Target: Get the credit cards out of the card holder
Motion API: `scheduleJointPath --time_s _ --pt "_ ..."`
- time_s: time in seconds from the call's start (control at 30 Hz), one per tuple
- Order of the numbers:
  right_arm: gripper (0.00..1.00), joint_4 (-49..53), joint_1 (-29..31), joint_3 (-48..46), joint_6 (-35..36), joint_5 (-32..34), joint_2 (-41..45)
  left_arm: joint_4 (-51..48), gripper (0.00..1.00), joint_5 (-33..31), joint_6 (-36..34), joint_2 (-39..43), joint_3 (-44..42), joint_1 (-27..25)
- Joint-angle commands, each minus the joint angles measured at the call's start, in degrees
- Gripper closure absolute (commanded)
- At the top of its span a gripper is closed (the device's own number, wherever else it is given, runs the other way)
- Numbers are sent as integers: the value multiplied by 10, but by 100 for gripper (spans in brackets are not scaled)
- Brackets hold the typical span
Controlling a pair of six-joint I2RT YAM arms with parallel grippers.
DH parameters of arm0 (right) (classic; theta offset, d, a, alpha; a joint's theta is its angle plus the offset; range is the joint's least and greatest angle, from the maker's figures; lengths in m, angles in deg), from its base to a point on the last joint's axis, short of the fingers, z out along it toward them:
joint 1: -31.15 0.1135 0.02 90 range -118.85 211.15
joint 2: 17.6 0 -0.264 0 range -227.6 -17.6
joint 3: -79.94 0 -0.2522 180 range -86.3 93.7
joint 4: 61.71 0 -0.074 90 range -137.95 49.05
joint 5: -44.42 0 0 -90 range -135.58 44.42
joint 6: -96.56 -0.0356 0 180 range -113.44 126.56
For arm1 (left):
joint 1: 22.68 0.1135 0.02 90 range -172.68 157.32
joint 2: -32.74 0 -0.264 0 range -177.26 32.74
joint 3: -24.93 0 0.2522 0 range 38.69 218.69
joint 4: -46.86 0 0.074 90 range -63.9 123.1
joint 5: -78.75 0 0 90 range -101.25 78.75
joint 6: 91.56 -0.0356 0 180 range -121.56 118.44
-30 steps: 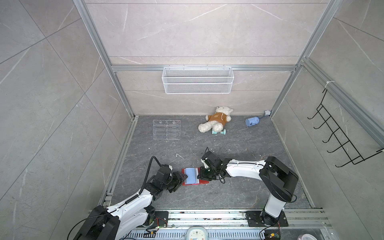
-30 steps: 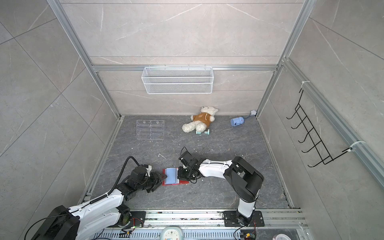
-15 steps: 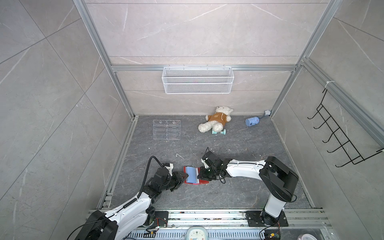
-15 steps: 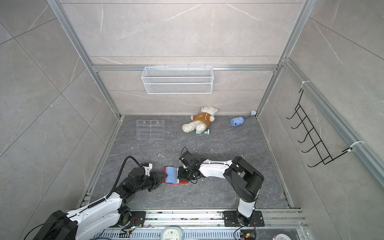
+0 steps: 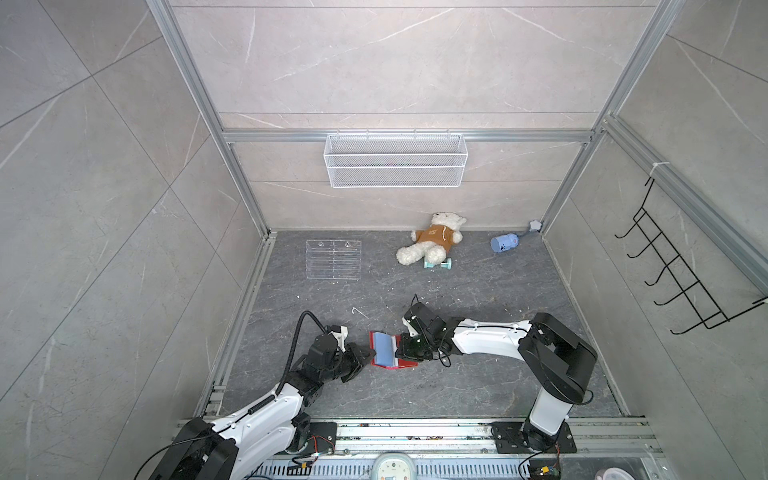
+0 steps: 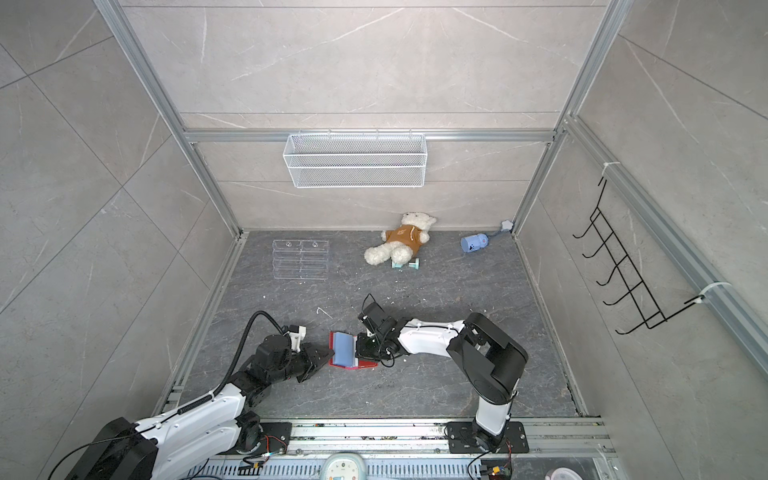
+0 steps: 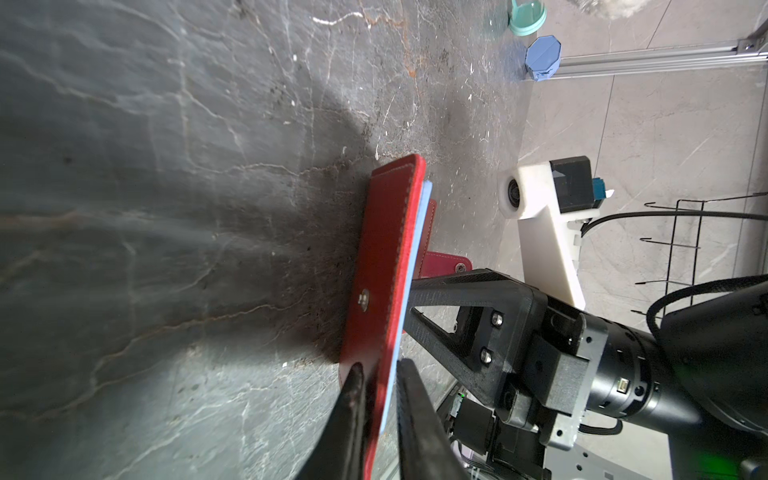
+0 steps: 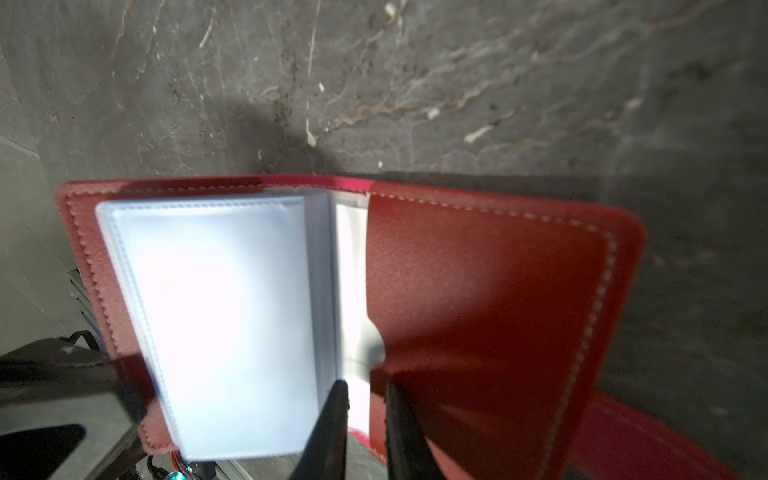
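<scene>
- The card holder (image 5: 386, 351) lies open on the table (image 5: 478, 386), near the front centre, between the two arms.
- Its left cover (image 7: 386, 249) stands raised, with the pale blue sleeves (image 8: 216, 311) against it.
- The left tool (image 7: 380, 386) is clenched on the near edge of that cover and the sleeves, one finger on each side.
- The right tool (image 8: 363, 399) is at the edge of the right inner flap (image 8: 498, 311); its jaws are narrow.

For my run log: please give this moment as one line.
card holder: open | left pincer: grips its cover | right pincer: open at its inner flap | credit cards: none visible
</scene>
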Motion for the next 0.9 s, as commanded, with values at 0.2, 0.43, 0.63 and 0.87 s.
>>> scheduleJointPath --time_s 0.2,0.43,0.63,0.87 --pt "79 5 -1 -12 -5 6 -8 4 100 8 -17 -11 2 1" --pt "71 27 -1 -2 1 15 25 -3 100 7 -23 -7 5 1" --pt "44 47 -1 3 6 29 68 -12 100 4 -26 10 3 1" --pt "13 89 1 28 35 61 85 -20 100 -1 -27 25 0 1"
